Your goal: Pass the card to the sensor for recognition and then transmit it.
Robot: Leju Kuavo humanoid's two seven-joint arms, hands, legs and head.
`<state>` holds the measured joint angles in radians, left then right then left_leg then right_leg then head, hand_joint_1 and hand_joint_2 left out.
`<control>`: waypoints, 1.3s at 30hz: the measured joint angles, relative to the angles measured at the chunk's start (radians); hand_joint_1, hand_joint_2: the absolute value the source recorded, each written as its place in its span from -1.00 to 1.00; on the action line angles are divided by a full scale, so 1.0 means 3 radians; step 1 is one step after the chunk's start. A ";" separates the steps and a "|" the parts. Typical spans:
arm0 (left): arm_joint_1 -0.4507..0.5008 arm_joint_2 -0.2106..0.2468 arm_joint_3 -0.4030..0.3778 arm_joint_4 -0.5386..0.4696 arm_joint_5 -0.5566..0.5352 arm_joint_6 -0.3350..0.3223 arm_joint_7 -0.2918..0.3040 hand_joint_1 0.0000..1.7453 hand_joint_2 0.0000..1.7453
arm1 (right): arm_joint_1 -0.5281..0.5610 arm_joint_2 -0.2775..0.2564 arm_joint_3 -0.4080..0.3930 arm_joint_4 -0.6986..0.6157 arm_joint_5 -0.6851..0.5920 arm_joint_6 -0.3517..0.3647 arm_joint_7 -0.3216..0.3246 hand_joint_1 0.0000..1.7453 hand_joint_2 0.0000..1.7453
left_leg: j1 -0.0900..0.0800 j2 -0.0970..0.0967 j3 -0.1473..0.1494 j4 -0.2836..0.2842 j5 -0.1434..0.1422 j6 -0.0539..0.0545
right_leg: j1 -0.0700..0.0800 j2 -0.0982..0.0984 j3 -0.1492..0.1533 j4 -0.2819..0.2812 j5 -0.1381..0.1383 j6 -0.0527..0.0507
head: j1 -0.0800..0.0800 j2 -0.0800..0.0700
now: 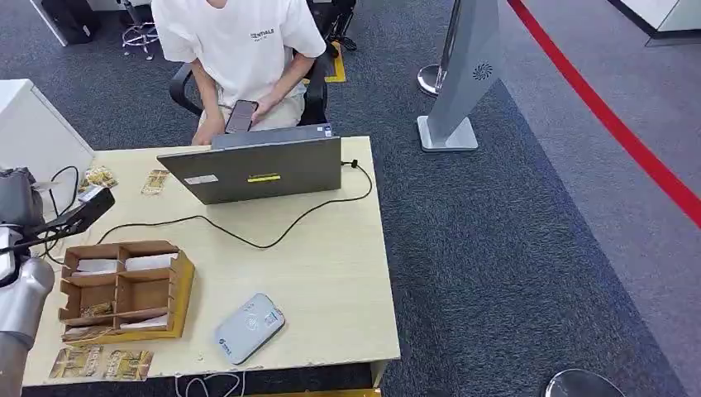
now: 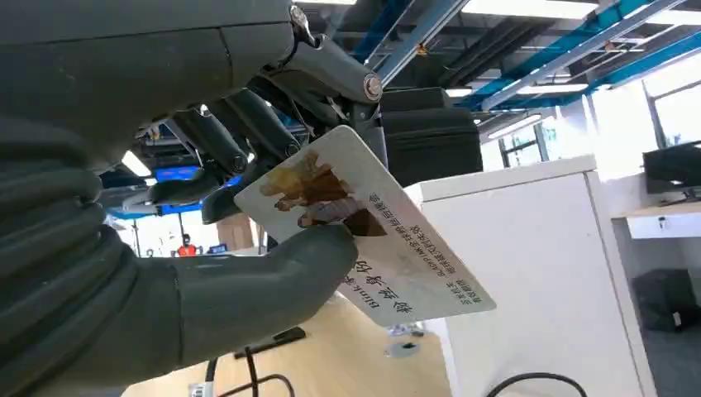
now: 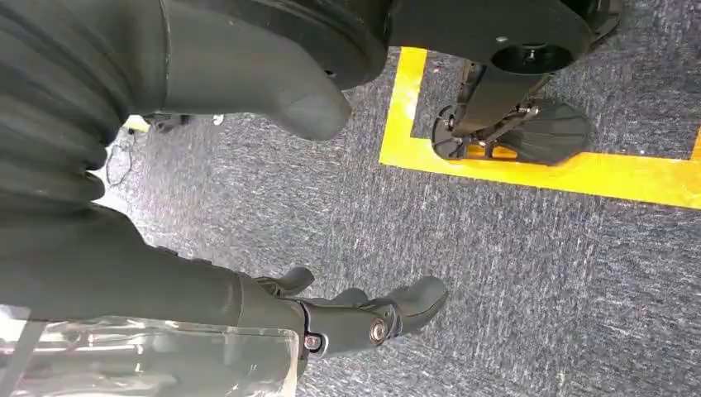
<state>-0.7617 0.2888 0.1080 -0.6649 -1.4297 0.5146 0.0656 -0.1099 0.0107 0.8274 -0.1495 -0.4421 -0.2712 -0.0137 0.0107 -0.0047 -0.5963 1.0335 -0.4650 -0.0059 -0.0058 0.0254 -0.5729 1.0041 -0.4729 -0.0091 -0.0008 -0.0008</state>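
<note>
While the left hand (image 2: 207, 240) pinches the card (image 2: 364, 227) between thumb and fingers, with most of its printed face jutting free, the grip looks sound enough to carry; in the head view the card (image 1: 92, 201) hangs at the table's left edge, above the cardboard organiser (image 1: 124, 289). The right hand (image 3: 364, 310) hangs over the carpet, fingers open and holding nothing. To do this step well, I judge the arm should swing the card toward the grey card reader (image 1: 250, 327) near the front edge of the table (image 1: 331, 273), keep its flat face parallel to the reader's top, and lower it close without scraping. Beyond, a laptop (image 1: 256, 169) stands open before a seated person (image 1: 240, 50) who could receive the card afterwards
</note>
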 joint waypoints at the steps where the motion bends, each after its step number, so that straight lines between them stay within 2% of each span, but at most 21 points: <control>1: 0.0022 -0.0008 -0.0006 -0.0031 0.0043 0.0010 -0.0052 1.00 1.00 | 0.0000 0.0000 0.0001 0.0000 -0.0001 0.0000 0.0000 -1.00 1.00 | 0.0000 0.0000 0.0000 0.0000 0.0000 0.0000 | 0.0000 0.0000 0.0000 0.0000 0.0000 0.0000 | 0.0001 0.0000; 3: 0.0115 -0.0047 -0.0028 -0.0164 0.0139 0.0054 -0.0159 1.00 1.00 | 0.0003 0.0001 0.0006 0.0000 -0.0008 0.0000 0.0000 -1.00 1.00 | -0.0001 0.0000 0.0000 0.0000 0.0000 0.0000 | -0.0001 0.0000 0.0000 0.0000 0.0000 0.0000 | 0.0000 0.0000; 5: 0.0316 -0.0126 -0.0088 -0.0475 0.0231 0.0107 -0.0259 1.00 1.00 | 0.0018 0.0004 0.0010 0.0000 -0.0028 -0.0005 -0.0001 -1.00 1.00 | -0.0002 -0.0004 0.0000 0.0000 0.0000 0.0000 | -0.0002 -0.0004 0.0000 -0.0001 0.0000 0.0000 | -0.0001 0.0000; 7: 0.0624 -0.0225 -0.0192 -0.0937 0.0295 0.0100 -0.0317 1.00 1.00 | 0.0040 0.0006 0.0010 0.0000 -0.0056 -0.0013 0.0001 -1.00 1.00 | -0.0004 -0.0004 -0.0001 0.0000 -0.0003 0.0002 | -0.0002 -0.0003 0.0000 -0.0001 -0.0002 0.0003 | -0.0003 0.0000; 11: 0.1307 -0.0427 -0.0614 -0.2024 0.0121 0.0142 -0.0346 1.00 1.00 | 0.0085 0.0023 0.0017 0.0004 -0.0070 -0.0036 0.0074 -1.00 1.00 | -0.0005 -0.0001 -0.0004 0.0001 -0.0011 0.0006 | -0.0003 -0.0002 -0.0001 -0.0005 -0.0006 0.0008 | 0.0000 0.0000; 14: 0.1650 -0.0500 -0.0938 -0.2582 -0.0028 0.0184 -0.0314 1.00 1.00 | 0.0091 0.0044 0.0029 0.0004 -0.0061 -0.0039 0.0106 -1.00 1.00 | -0.0005 -0.0001 -0.0006 0.0001 -0.0013 0.0008 | -0.0003 -0.0001 -0.0002 -0.0006 -0.0006 0.0009 | 0.0005 0.0000; 16: 0.1775 -0.0528 -0.1079 -0.2807 -0.0056 0.0196 -0.0296 1.00 1.00 | 0.0096 0.0051 0.0044 0.0004 -0.0061 -0.0039 0.0112 -1.00 1.00 | -0.0005 -0.0002 -0.0006 0.0001 -0.0014 0.0009 | -0.0003 -0.0005 -0.0003 -0.0006 -0.0008 0.0011 | 0.0006 0.0000; 24: 0.1941 -0.0556 -0.1282 -0.3170 -0.0056 0.0216 -0.0301 1.00 1.00 | 0.0099 0.0065 0.0079 0.0004 -0.0061 -0.0039 0.0113 -1.00 1.00 | -0.0002 -0.0003 -0.0004 0.0001 -0.0010 0.0004 | -0.0002 -0.0006 -0.0002 -0.0001 -0.0007 0.0009 | 0.0003 0.0000; 31: 0.2024 -0.0603 -0.1475 -0.3202 -0.0066 0.0259 -0.0328 1.00 1.00 | 0.0099 0.0083 0.0093 0.0004 -0.0061 -0.0039 0.0116 -1.00 1.00 | -0.0003 -0.0004 -0.0005 0.0001 -0.0010 0.0004 | -0.0002 -0.0007 -0.0002 -0.0001 -0.0007 0.0009 | 0.0003 0.0000; 39: 0.2056 -0.0617 -0.1564 -0.3216 -0.0059 0.0271 -0.0328 1.00 1.00 | 0.0098 0.0086 0.0098 0.0005 -0.0061 -0.0045 0.0114 -1.00 1.00 | -0.0003 -0.0006 -0.0005 0.0001 -0.0010 0.0004 | -0.0002 -0.0008 -0.0002 -0.0001 -0.0007 0.0010 | 0.0001 0.0000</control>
<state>-0.1449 0.1037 -0.3613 -1.6297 -1.4473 0.5959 -0.0328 -0.0804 0.0366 0.8568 -0.1480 -0.4604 -0.2846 0.0206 0.0098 -0.0064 -0.5978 1.0338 -0.4681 -0.0046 -0.0064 0.0230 -0.5736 1.0036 -0.4751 -0.0062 -0.0004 -0.0008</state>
